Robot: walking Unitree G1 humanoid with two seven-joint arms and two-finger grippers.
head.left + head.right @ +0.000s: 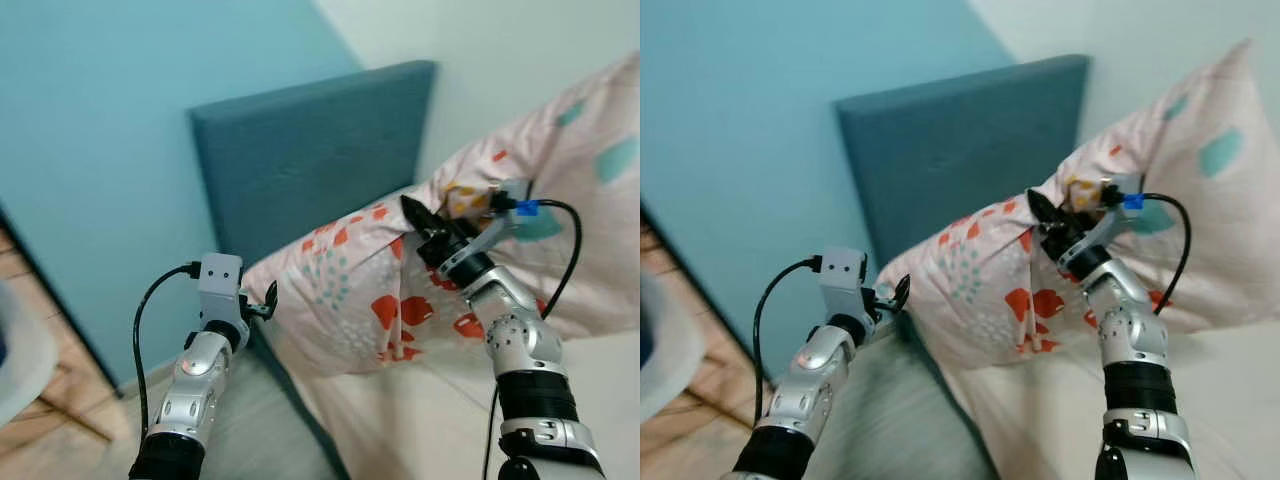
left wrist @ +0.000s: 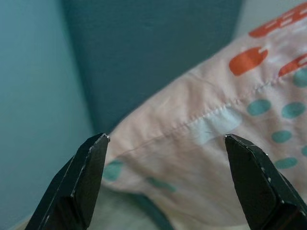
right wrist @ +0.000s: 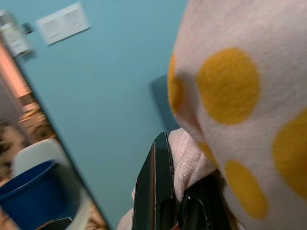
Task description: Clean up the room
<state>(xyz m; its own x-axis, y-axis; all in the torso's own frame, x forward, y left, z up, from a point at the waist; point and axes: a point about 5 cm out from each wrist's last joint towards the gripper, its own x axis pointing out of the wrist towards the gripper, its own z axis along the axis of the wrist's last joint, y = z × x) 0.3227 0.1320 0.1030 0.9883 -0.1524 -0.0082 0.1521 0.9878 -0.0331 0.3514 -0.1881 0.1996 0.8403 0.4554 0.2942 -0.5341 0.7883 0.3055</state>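
A teal-blue wall (image 1: 120, 120) meets a pale wall at the corner, and a padded blue-grey headboard (image 1: 320, 150) stands against them at the head of a bed with a cream sheet (image 1: 420, 420). A large pale-pink pillow (image 1: 340, 290), printed with red, teal and yellow spots, is held up in front of the headboard, above the mattress. The right gripper (image 1: 418, 218) is raised at the upper middle of the pillow, its black fingers closed tight on a bunched fold of the pillowcase; in the right wrist view the cloth is squeezed between the pads (image 3: 158, 191). The left gripper (image 1: 268, 300) sits just beside the pillow's lower left corner, near the edge of the mattress, with its fingers (image 2: 81, 182) spread wide apart and the corner seam lying between them, though whether they touch the fabric is hard to say. To the far left, over a wooden floor (image 1: 50, 400), there appears to be a blurred white chair (image 1: 20, 360), and a white wall switch (image 3: 62, 21) is mounted on the blue wall.
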